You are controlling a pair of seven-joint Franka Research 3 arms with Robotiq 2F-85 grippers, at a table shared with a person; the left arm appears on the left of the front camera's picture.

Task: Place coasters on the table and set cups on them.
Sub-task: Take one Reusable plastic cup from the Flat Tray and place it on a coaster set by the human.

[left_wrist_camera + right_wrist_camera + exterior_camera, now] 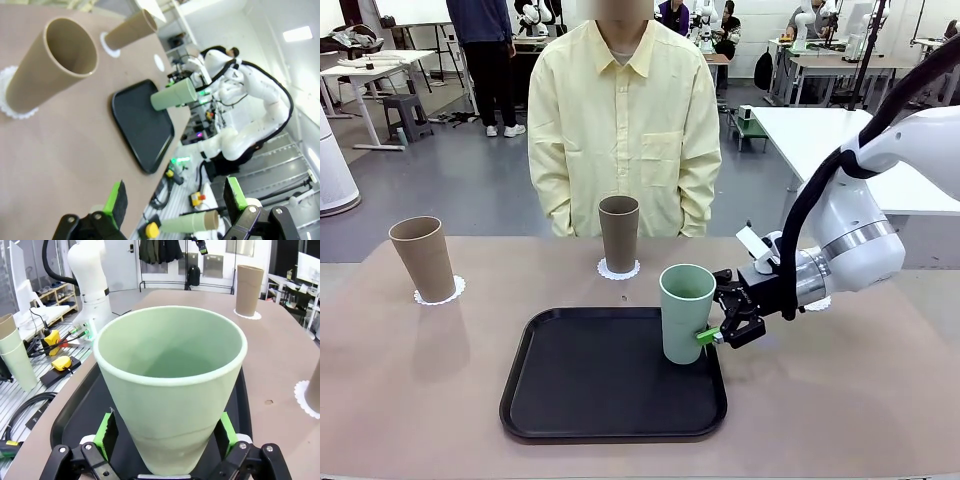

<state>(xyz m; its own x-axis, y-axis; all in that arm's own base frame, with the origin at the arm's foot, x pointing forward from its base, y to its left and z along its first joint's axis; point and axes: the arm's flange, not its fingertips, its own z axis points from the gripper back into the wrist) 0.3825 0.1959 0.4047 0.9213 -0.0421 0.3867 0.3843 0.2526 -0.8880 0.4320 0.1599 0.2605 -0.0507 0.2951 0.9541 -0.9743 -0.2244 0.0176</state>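
Right gripper (718, 335) sits at the mint green cup (686, 312), jaws spread wide with a green pad on each side of its lower body; actual contact can't be told. Cup stands upright on the black tray (582, 400), right half, on the beige desk (420, 380). Left gripper (175, 200) hangs spread and empty above the desk. Two brown cups (423, 258) (618, 233) stand upright on white coasters (454, 292) (618, 270) left and centre. Third coaster (818, 303) peeks out behind the right arm. Person (623, 120) stands at the far side.
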